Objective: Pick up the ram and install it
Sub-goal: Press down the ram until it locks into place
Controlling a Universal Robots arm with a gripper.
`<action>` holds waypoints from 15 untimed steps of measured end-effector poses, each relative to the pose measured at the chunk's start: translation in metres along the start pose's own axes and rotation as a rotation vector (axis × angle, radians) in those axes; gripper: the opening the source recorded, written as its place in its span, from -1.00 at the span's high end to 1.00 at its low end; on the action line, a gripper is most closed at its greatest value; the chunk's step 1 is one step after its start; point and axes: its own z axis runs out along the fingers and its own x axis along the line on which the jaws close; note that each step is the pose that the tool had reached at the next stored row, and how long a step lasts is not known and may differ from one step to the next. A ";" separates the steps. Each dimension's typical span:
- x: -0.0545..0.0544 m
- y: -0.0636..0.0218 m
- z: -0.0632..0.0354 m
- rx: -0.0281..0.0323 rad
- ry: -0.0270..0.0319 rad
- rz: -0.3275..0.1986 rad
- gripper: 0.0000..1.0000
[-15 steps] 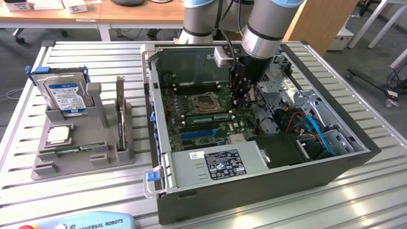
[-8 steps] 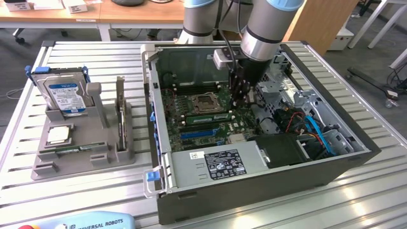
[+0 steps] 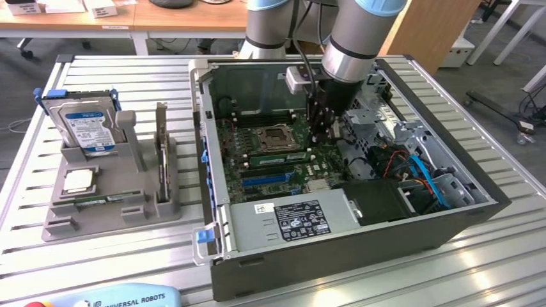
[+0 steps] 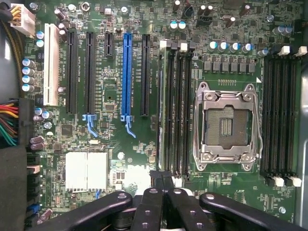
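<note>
My gripper (image 3: 318,135) hangs inside the open computer case (image 3: 477,211), just above the motherboard (image 3: 256,169) beside the empty processor socket (image 3: 275,136). Its black fingers are shut, and nothing shows between them. In the wrist view the gripper (image 4: 162,177) is over one end of the memory slots next to the socket (image 4: 226,126). A green ram stick (image 3: 280,156) looks seated in one of these slots (image 4: 168,106). I cannot tell whether the fingers touch it. Another green ram stick (image 3: 101,200) lies in the grey holder on the exterior view's left.
The grey holder (image 3: 162,208) also carries a blue-labelled hard drive (image 3: 85,125) and a small square chip (image 3: 78,181). Inside the case are a power supply (image 3: 290,220), cables (image 3: 426,179) and a metal drive cage (image 3: 367,121). A teach pendant (image 3: 111,297) lies at the table's front edge.
</note>
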 end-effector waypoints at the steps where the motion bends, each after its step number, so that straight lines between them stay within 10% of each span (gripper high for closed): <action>1: -0.001 0.0000 0.0002 0.0000 -0.0001 0.000 0.80; 15: -0.003 -0.0004 0.0085 0.0000 -0.0004 0.000 0.80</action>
